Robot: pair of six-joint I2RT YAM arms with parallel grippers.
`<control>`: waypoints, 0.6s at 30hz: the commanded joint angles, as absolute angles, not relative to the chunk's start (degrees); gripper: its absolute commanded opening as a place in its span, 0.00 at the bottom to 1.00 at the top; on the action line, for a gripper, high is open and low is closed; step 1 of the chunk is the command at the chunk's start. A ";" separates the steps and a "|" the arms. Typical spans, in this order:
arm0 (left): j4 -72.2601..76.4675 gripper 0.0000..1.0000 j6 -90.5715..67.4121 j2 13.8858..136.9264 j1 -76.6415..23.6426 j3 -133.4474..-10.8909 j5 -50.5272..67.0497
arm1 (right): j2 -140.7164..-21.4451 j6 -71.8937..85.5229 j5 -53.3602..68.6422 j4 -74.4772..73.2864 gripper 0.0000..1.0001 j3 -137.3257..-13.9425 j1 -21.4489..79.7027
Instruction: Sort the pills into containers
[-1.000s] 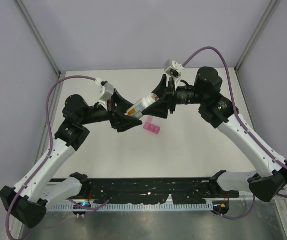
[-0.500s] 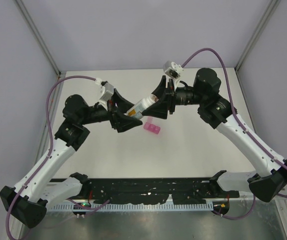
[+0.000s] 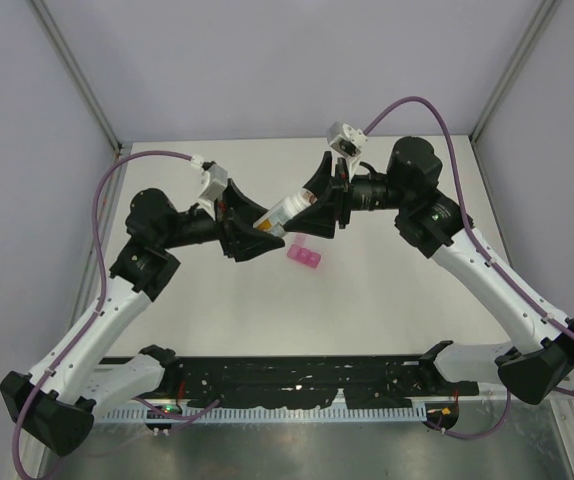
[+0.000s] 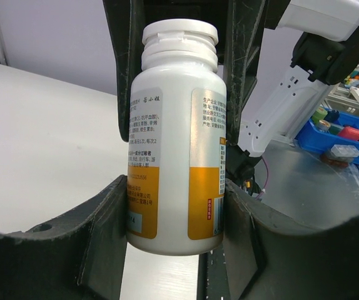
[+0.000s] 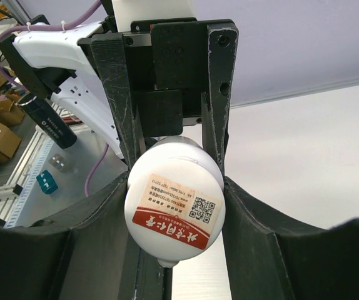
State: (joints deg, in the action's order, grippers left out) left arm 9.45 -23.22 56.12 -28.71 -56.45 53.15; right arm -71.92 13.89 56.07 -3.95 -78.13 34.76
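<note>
**Two grippers, one bottle, little change**

Only the left gripper has moved, closing a little, since half a second ago. One pink pill box (image 3: 304, 256) lies on the table (image 3: 397, 290) at frame centre, just below both sets of fingers and untouched. One white bottle (image 3: 277, 213) hangs above it. The left gripper (image 3: 257, 232) is clamped on its base and the right gripper (image 3: 309, 205) on its cap.

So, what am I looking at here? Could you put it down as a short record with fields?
Held item: white bottle with an orange label, held above the table
Left end effector: shut on the bottle's base end
Right end effector: shut on the bottle's cap end
Cap: on the bottle
Pink pill box: on the table near the bottle, untouched
Pills: none visible
</note>
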 commanded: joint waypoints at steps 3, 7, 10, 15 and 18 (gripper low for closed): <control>12.57 0.42 -24.78 56.34 -28.48 -57.83 53.61 | -71.54 13.97 56.25 -0.79 0.06 -78.31 34.63; 12.39 0.32 -24.87 56.34 -28.39 -57.92 53.44 | -71.72 13.89 56.16 -0.70 0.06 -78.05 34.63; 12.39 0.09 -25.05 56.34 -28.48 -57.92 53.61 | -71.81 13.71 55.99 -0.79 0.06 -77.61 34.63; 12.22 0.00 -24.96 55.90 -28.48 -57.48 53.87 | -72.16 12.84 56.07 -1.75 0.22 -77.78 34.63; 11.78 0.00 -24.44 55.37 -28.39 -57.22 53.70 | -72.07 11.96 55.72 -3.42 0.42 -78.05 34.63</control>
State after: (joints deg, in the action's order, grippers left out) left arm 9.56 -23.62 56.53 -28.69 -56.45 53.21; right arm -71.96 14.06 56.12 -3.75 -77.78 34.74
